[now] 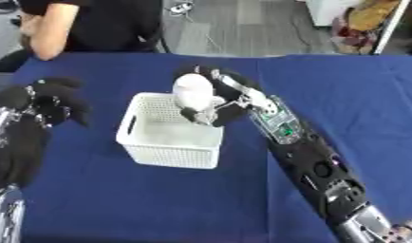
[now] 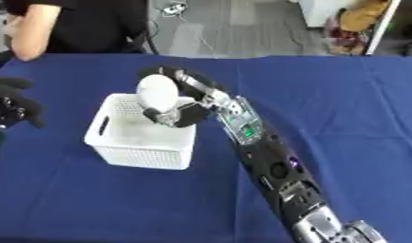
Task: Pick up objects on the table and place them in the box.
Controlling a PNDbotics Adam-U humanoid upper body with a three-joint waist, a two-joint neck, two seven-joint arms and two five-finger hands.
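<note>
A white latticed basket (image 1: 163,152) stands on the blue table left of centre. My right hand (image 1: 230,97) reaches in from the lower right and hangs over the basket's far right corner, fingers and thumb curled round a white rounded object (image 1: 192,91). The object sits just above the basket's rim. My left hand (image 1: 45,102) is raised at the left edge of the left eye view, left of the basket, its dark fingers relaxed and holding nothing.
Blue cloth (image 1: 342,90) covers the whole table. A person in a black top (image 1: 101,21) sits at the far left edge. Grey floor and coloured clutter (image 1: 363,21) lie beyond the table.
</note>
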